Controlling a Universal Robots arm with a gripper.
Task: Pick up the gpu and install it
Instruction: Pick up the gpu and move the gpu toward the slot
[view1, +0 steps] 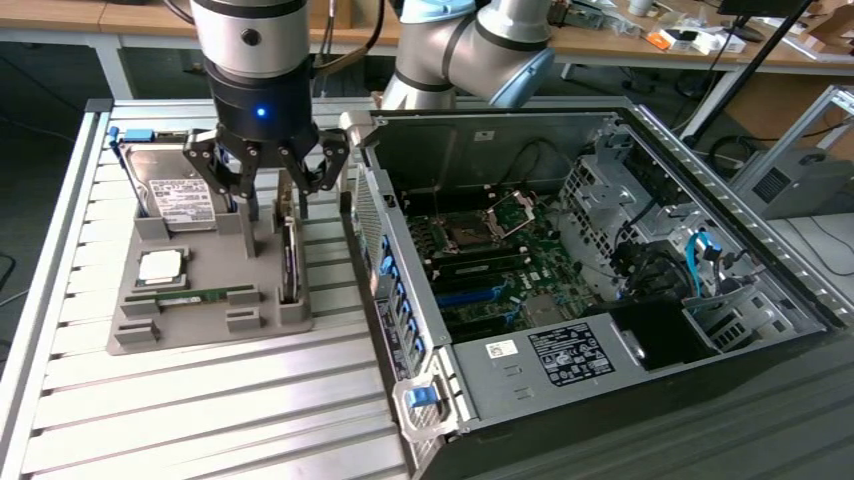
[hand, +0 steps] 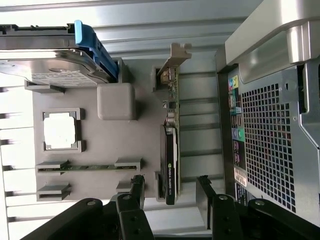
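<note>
The gpu (view1: 287, 258) stands on its long edge in a slot at the right side of the grey holder tray (view1: 200, 325), a thin dark card with a black cooler. In the wrist view the gpu (hand: 170, 150) runs lengthwise, and its silver bracket (hand: 176, 54) is at the far end. My gripper (view1: 270, 210) hangs just above the card's back end, open. In the wrist view the gripper (hand: 170, 186) has one finger on each side of the card's near end, with a gap to the card on both sides. Nothing is held.
The tray also holds a hard drive (view1: 180, 195) in a blue-trimmed caddy (hand: 92, 45), a processor (view1: 160, 265) and a memory stick (view1: 194, 297). The open computer case (view1: 694, 300), motherboard (view1: 487, 255) exposed, stands close at the exterior view's right. Slatted aluminium table (view1: 200, 420) underneath.
</note>
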